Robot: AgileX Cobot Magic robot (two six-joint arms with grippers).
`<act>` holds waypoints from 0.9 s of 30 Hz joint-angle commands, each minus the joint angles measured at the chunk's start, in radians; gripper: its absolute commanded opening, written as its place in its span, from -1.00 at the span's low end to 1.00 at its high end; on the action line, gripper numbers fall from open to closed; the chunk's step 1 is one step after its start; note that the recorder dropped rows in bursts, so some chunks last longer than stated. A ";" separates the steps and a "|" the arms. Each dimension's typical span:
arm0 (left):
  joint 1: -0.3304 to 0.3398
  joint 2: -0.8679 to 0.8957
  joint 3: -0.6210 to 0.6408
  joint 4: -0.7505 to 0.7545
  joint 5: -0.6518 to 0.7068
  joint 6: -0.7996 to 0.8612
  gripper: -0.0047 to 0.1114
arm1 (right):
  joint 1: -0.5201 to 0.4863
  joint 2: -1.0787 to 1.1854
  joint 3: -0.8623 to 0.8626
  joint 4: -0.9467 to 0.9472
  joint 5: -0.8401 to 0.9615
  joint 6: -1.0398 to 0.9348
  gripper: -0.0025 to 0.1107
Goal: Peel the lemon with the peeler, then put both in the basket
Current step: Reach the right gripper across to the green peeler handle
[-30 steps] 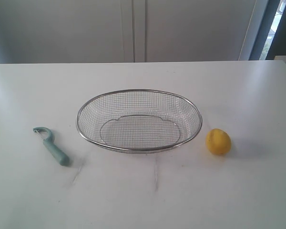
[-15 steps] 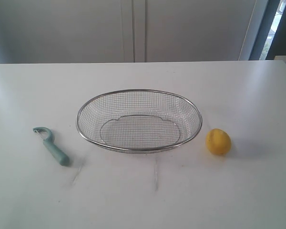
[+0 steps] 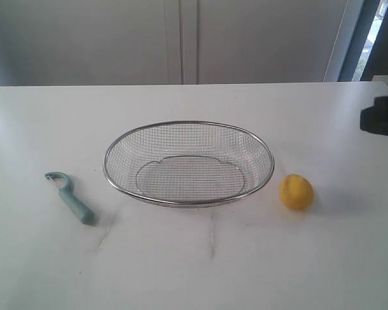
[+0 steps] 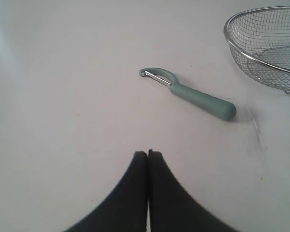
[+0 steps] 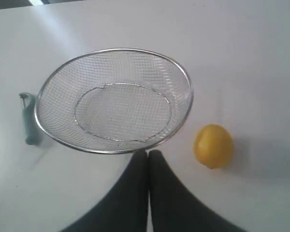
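Note:
A wire-mesh basket [image 3: 188, 126] stands empty at the middle of the white table. The pale teal peeler [image 3: 71, 199] lies flat to its left, and the yellow lemon [image 3: 296, 191] rests to its right. My left gripper [image 4: 148, 152] is shut and holds nothing; the peeler [image 4: 193, 94] lies apart from it, with the basket's rim [image 4: 241, 50] further off. My right gripper [image 5: 148, 152] is shut and empty above the table, with the lemon [image 5: 213, 146] well away from its tips and the basket [image 5: 113, 52] beyond them. A dark part of the right arm [image 3: 381, 117] shows at the exterior view's right edge.
The table [image 3: 194, 271] is white, with faint scuff marks in front of the basket. Pale cabinet doors [image 3: 181, 39] stand behind its far edge.
A dark part of the right arm has come into the exterior view at the right edge. The peeler, the basket and the lemon have not moved.

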State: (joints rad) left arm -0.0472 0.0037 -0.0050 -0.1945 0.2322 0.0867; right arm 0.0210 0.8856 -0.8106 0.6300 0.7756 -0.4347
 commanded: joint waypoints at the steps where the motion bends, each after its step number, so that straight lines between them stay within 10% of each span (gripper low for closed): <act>1: -0.006 -0.004 0.005 -0.008 0.001 0.000 -0.92 | 0.095 0.071 -0.098 0.014 -0.004 -0.010 -0.96; 17: -0.006 -0.004 0.005 -0.008 0.001 0.000 -0.92 | 0.570 0.564 -0.549 -0.156 -0.022 0.154 -0.96; 27: -0.006 -0.004 0.005 -0.008 0.001 0.000 -0.92 | 0.869 1.207 -1.282 -0.407 0.226 0.274 -0.96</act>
State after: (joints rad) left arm -0.0472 0.0037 -0.0050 -0.1945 0.2322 0.0867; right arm 0.8582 2.0147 -1.9928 0.2623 0.9274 -0.1721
